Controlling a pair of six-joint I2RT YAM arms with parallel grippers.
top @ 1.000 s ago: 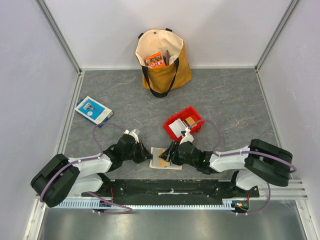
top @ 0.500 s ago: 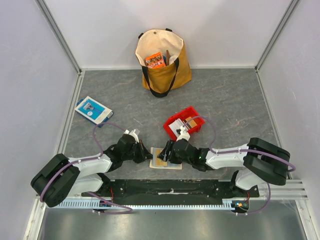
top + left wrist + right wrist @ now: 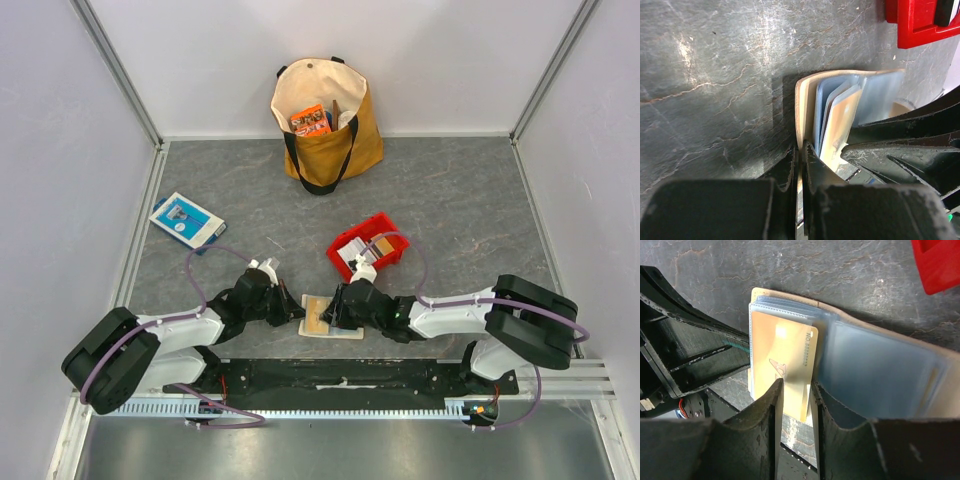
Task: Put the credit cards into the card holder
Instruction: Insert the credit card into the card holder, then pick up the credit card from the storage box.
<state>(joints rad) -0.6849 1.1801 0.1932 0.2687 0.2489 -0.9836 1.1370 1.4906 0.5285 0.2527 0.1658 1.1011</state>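
At beige leather card holder (image 3: 802,95) pinched by left gripper (image 3: 800,150), tan plastic card (image 3: 782,340) at right gripper's (image 3: 797,387) narrow jaws (grip unclear) may buckle if misaligned.

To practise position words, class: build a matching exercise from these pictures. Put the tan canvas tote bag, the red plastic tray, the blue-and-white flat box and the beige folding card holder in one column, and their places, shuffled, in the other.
Things
1. tan canvas tote bag
2. red plastic tray
3. blue-and-white flat box
4. beige folding card holder

Places
a. lying open, nearest the near edge of the table
b. standing at the far edge
c. close to the left side
d. around mid-table

Pairs: 1-b, 2-d, 3-c, 4-a
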